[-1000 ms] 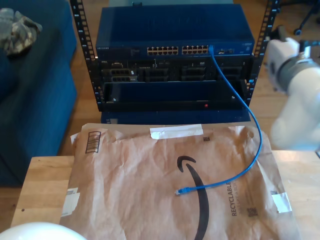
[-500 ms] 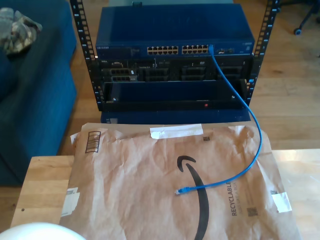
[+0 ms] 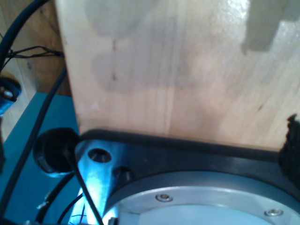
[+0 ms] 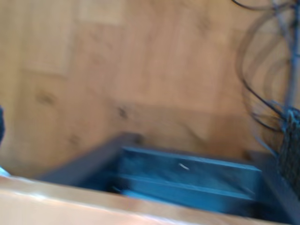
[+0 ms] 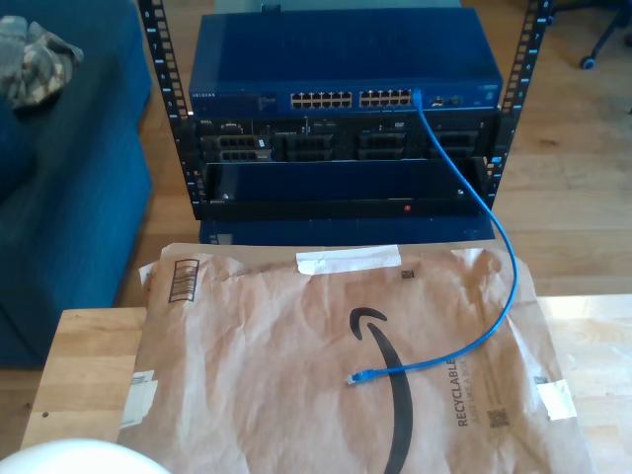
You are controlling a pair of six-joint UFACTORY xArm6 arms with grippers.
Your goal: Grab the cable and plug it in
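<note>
On brown paper (image 5: 267,375) atop table (image 5: 89,365), cable (image 5: 494,296) lay w/ free plug (image 5: 354,378) near middle, other end in blue switch (image 5: 346,69) port; both grippers' jaws were open.

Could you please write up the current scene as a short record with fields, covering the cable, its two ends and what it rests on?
cable: thin bright-blue cable, curving from the rack down to the table
plugged end: in a port of the blue switch, toward the exterior view's right
free end: plug lying loose on the brown paper mailer
mailer support: wooden table
grasp status: cable not held
pincers: both open
</note>
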